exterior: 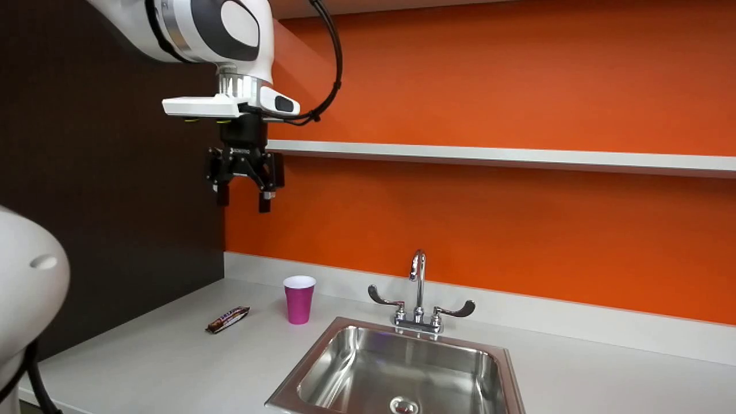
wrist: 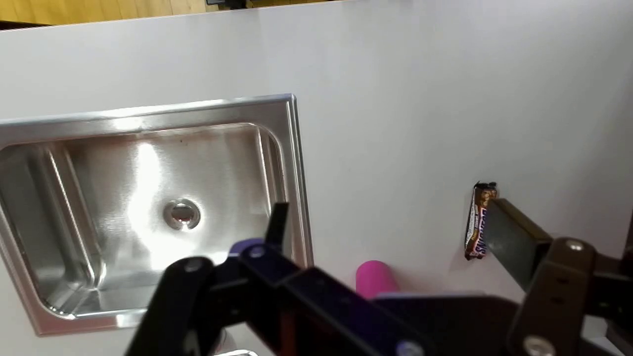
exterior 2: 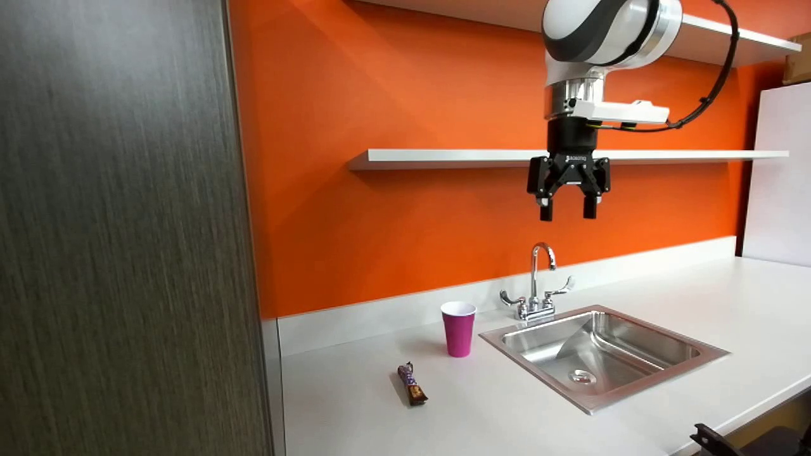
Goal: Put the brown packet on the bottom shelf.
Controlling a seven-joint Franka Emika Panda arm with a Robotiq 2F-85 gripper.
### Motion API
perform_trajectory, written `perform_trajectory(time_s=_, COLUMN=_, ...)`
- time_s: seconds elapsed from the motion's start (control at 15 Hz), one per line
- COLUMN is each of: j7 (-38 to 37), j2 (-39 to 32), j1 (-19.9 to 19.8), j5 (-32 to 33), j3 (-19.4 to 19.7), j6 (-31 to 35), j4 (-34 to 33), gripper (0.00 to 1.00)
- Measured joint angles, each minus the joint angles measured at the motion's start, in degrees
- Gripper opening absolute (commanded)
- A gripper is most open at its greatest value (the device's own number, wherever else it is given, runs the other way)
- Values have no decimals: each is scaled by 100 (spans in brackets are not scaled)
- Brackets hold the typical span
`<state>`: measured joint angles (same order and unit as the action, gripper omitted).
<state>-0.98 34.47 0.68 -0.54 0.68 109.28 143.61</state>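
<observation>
- Gripper (exterior: 244, 201), black, two-fingered: one, pointing downward; dark, flat-faced fingers (wrist: 512, 242) spread wide apart, nothing in their hold; flat orange wall (exterior: 517, 230) seen through the gap in both exterior views. Fingertips in the air, touching nothing, well above the light grey, smooth countertop (exterior: 161, 362).
- Brown packet (exterior 2: 412, 384), small, elongated, dark reddish-brown printed wrapper: one, lying flat on the countertop, well below the gripper; in the wrist view one finger hides part of its edge, by line of sight only.
- Pink cup (exterior: 299, 305), tapered, white inside: one, upright on the countertop, near the packet, apart from it.
- Bottom shelf (exterior 2: 443, 156), long, thin, pale grey-white ledge: one, running horizontally across the wall, higher than the packet; part hidden behind the gripper in an exterior view.
- Sink (exterior: 307, 362), rectangular, stainless steel: one, set into the countertop.
- Faucet (exterior: 420, 293), chrome, curved spout, two lever handles: one, behind the sink.
</observation>
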Motion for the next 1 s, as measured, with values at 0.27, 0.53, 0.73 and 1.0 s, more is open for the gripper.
perform_trajectory(time_s=0.27, j7=-19, j2=-60, j1=18, j5=-16, j3=-28, j6=56, j4=0, gripper=100)
perform_trajectory(time_s=0.53, j7=-264, j2=-414, j1=139, j5=-80, j3=-282, j6=436, j4=-1, gripper=100)
perform_trajectory(time_s=0.73, j7=-664, j2=-869, j1=296, j5=-176, j3=-606, j6=834, j4=-28, gripper=100)
perform_trajectory(time_s=1.0, j7=-1273, j2=-1645, j1=488, j5=-206, j3=-989, j6=1290, j4=-264, gripper=100)
